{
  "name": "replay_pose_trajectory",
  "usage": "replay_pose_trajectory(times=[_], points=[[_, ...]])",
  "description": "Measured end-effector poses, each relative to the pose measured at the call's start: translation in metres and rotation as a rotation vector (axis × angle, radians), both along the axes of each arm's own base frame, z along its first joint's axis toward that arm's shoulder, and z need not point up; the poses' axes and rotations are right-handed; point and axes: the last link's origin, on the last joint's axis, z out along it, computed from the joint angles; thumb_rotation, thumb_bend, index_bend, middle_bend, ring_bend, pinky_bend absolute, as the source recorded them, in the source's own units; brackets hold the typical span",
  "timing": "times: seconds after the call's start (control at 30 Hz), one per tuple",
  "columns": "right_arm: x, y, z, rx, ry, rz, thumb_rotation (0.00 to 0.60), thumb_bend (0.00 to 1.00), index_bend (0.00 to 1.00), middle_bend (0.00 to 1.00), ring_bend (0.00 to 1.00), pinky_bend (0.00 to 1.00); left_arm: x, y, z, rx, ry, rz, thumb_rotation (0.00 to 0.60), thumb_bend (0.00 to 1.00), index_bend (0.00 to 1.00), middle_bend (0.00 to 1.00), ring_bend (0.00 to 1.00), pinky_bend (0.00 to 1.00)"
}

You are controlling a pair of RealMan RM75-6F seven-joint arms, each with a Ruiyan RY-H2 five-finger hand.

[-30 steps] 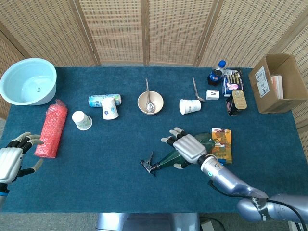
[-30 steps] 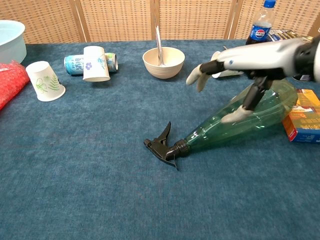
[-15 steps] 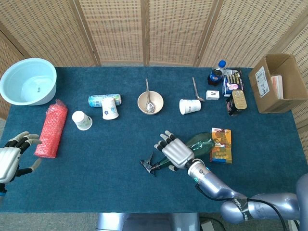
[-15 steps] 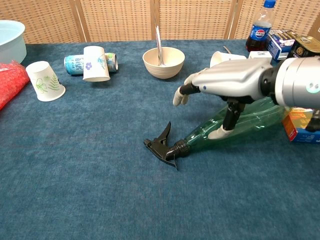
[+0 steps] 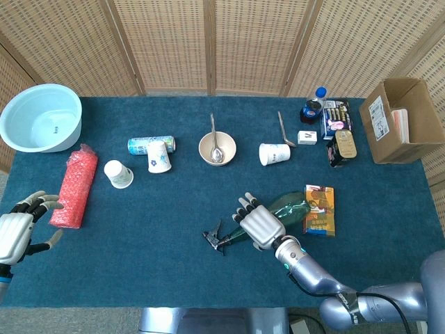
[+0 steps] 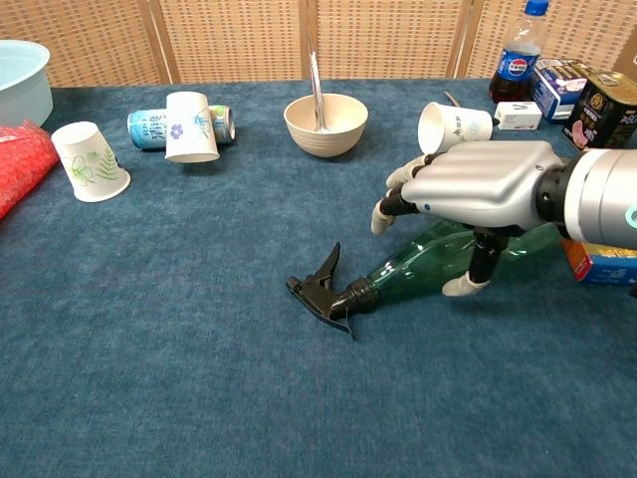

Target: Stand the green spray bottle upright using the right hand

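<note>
The green spray bottle (image 6: 438, 264) lies on its side on the blue table (image 6: 149, 378), near the front and right of centre. Its black trigger head (image 6: 323, 284) points left and its broad base points right, toward an orange box (image 5: 320, 210) that sits just beside it.

The right hand (image 6: 478, 194) arches over the bottle's middle, palm down, fingers spread and curved, with the thumb tip (image 6: 464, 286) down on the near side. It does not look closed on the bottle yet; the far-side fingers seem to hang clear of the plastic.

The step in hand appears to be taking hold. To do it well, the hand should settle lower, so that fingers and thumb wrap the body from both sides, before anything is lifted. A hold toward the wide part seems better than near the neck, since the thin plastic may flex and roll. Then the bottle should pivot with the base kept low and the nozzle swung up and away from the box, letting go only once the base is flat.

The left hand (image 5: 15, 233) hovers spread and empty at the far left, near a red roll (image 5: 73, 186).
</note>
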Motion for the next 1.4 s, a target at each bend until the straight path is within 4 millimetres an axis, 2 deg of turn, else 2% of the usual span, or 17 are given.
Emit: replay_pose_trajectory(times=[0.47,0.53,0.67,0.83,1.0,1.4], points=[[-0.007,0.004,-0.006,-0.002,0.009,-0.002,0.600,0.28,0.28,0.25,0.06,0.09,0.001,-0.001,0.001,0.000,-0.002,0.001,0.600,0.37,0.33,0.27,0.17,0.23],[-0.007,0.005,-0.007,-0.001,0.007,-0.001,0.600,0.28,0.34,0.30,0.11,0.14,0.000,-0.001,0.001,0.000,-0.003,0.002,0.600,0.37,0.33,0.27,0.17,0.23],[-0.006,0.004,-0.009,-0.004,-0.008,0.007,0.600,0.29,0.47,0.43,0.25,0.37,0.000,-0.001,0.002,0.003,-0.004,0.004,0.600,0.37,0.33,0.27,0.17,0.22],[-0.007,0.000,-0.011,-0.010,-0.013,0.021,0.600,0.29,0.57,0.52,0.37,0.51,-0.002,-0.002,0.002,0.004,-0.005,0.005,0.600,0.37,0.33,0.27,0.17,0.22],[-0.003,-0.001,-0.011,-0.013,-0.037,0.047,0.600,0.28,0.62,0.57,0.42,0.55,-0.003,-0.002,0.003,0.009,-0.009,0.008,0.600,0.37,0.33,0.27,0.17,0.24],[0.017,-0.003,0.006,0.002,-0.213,0.027,0.600,0.27,0.62,0.56,0.43,0.55,-0.005,-0.002,0.003,0.014,-0.012,0.010,0.600,0.37,0.33,0.27,0.17,0.26]])
